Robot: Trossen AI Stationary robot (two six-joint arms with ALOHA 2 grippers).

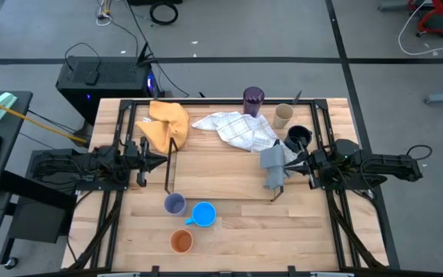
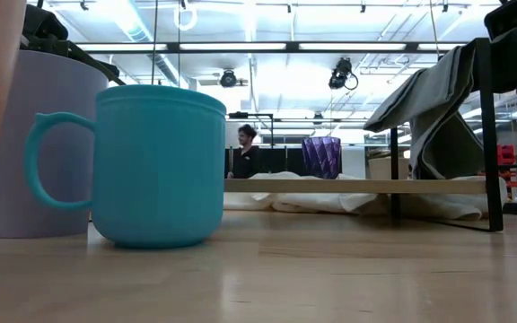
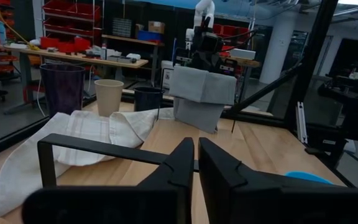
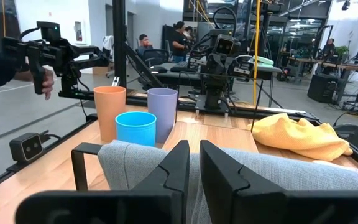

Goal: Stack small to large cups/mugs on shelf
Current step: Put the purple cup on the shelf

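The shelf [image 1: 220,171], a low wooden board on thin black metal legs, stood in the middle of the wooden desk [image 1: 229,238] with no cup on it. Three cups sat together near the desk's front edge: the lavender cup [image 1: 174,203], the blue mug [image 1: 203,214] just beside it, and the orange cup [image 1: 181,241] a little closer to the front. The other three stood along the back: the purple cup [image 1: 253,99], the tan cup [image 1: 283,116] and the navy mug [image 1: 298,138], the last partly hidden behind the right arm. A checked white cloth [image 1: 235,128] lay crumpled between the back cups and the shelf, and a yellow cloth [image 1: 167,123] lay bunched at the shelf's left end. A grey cloth [image 1: 273,165] hung over the shelf's right end, covering the metal leg there. The right pincer [image 1: 289,166] sat at that cloth; in its wrist view the two fingers stood almost together with grey fabric directly beyond them, but whether they pinched it could not be made out. The left pincer [image 1: 157,162] rested at the shelf's left end, its fingers drawn nearly shut with only a thin slit between them and nothing seen in it. In the low view the blue mug filled most of the foreground, the lavender cup was half hidden behind it, and the orange cup was cut off at the edge. A person [image 2: 243,151] stood far back in the room, too small to tell more.
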